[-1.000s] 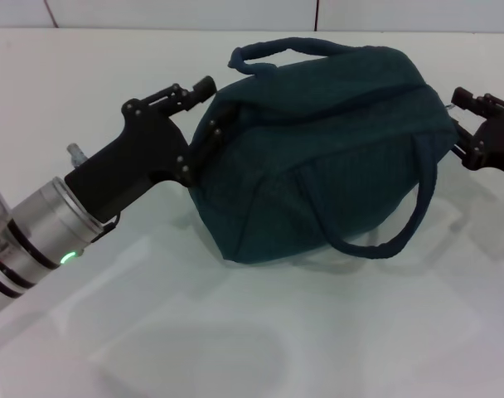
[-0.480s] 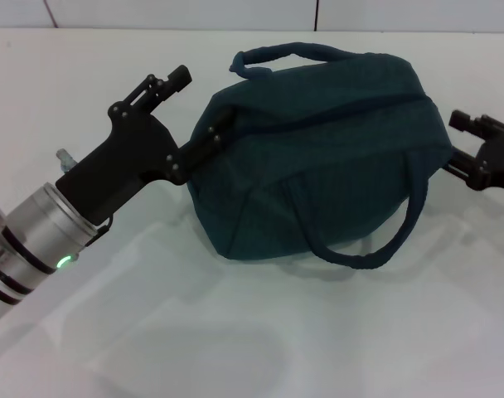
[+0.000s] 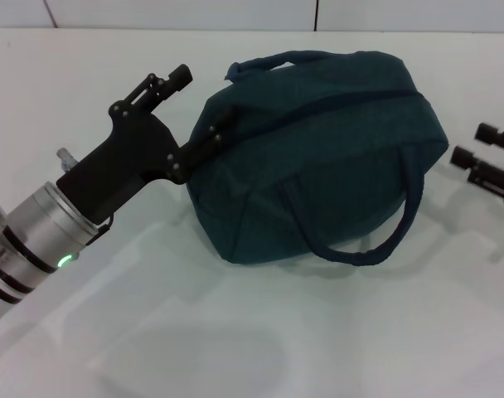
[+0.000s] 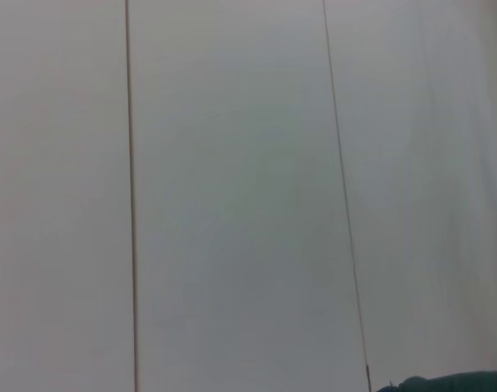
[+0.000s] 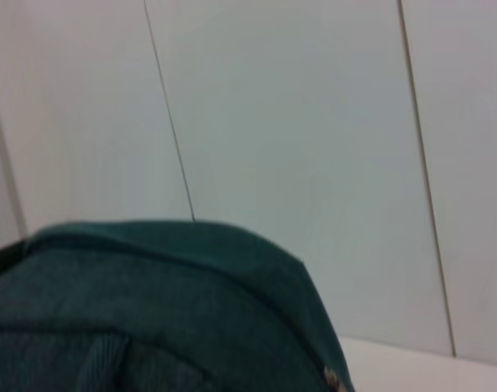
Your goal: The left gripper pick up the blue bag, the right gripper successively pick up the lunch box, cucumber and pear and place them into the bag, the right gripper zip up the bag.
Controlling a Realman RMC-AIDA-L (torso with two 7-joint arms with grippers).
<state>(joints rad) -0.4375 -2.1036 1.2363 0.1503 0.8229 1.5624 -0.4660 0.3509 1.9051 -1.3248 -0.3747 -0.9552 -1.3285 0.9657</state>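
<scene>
The blue bag (image 3: 318,157) lies on the white table, its zip line closed across the top and one rope handle hanging down the front. It also shows in the right wrist view (image 5: 150,310), and a sliver of it in the left wrist view (image 4: 445,382). My left gripper (image 3: 198,106) is open at the bag's left end, with its lower finger touching the fabric and its upper finger clear of it. My right gripper (image 3: 470,143) is open and empty, apart from the bag's right end. The lunch box, cucumber and pear are out of view.
The white table (image 3: 235,348) spreads in front of the bag. A tiled white wall (image 3: 177,12) runs along the far edge and fills both wrist views.
My left gripper opened and let go of the bag's left end. My right gripper drew back to the right, off the bag. The bag settled lower on the table.
</scene>
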